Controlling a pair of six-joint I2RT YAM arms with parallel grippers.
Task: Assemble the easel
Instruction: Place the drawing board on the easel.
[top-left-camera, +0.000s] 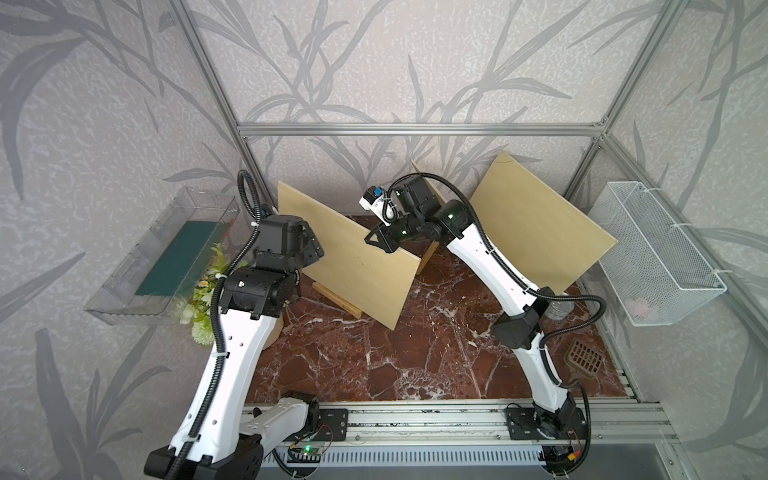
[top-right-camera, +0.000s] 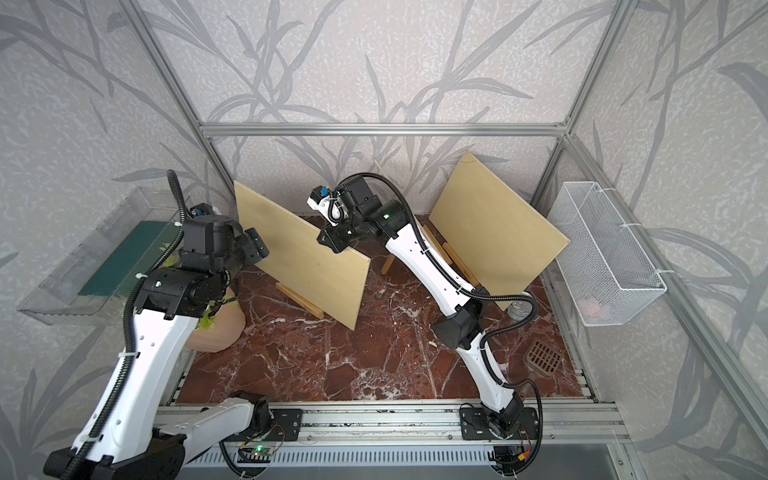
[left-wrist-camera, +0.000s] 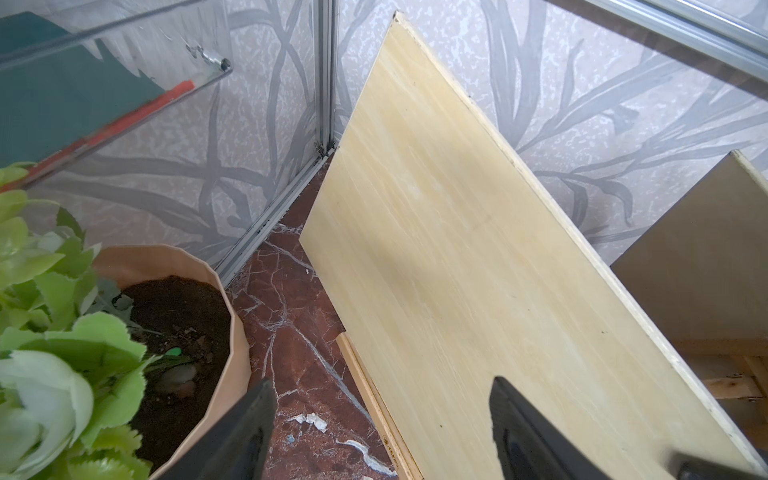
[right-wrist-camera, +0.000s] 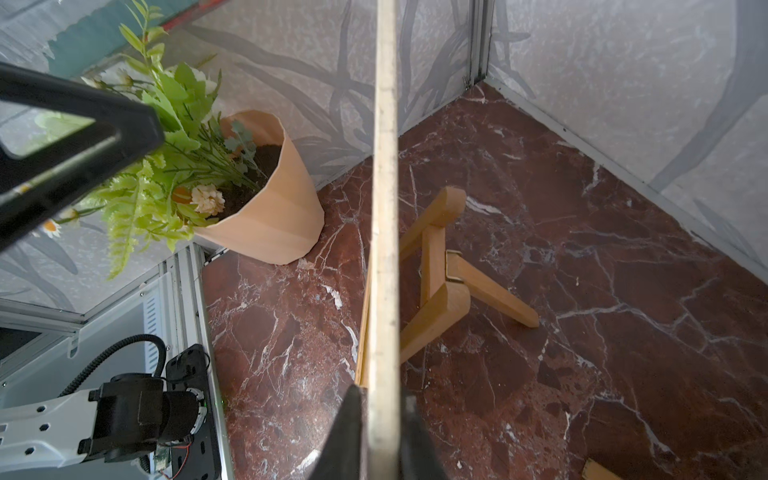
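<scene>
One board (top-left-camera: 357, 266) leans on its easel (right-wrist-camera: 434, 270) on the counter (top-left-camera: 374, 357); left pincer (left-wrist-camera: 382, 384) open beside it, right pincer (right-wrist-camera: 381, 395) astride its top edge, grip unclear. Slow release should keep it seated.

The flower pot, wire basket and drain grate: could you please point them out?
flower pot (right-wrist-camera: 270, 216), right wrist view, side wall
wire basket (top-left-camera: 636, 257), a top view, front mesh
drain grate (top-left-camera: 585, 357), a top view, middle

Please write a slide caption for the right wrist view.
Right gripper astride the board edge; easel frame on one side, flowerpot on the other.
</scene>
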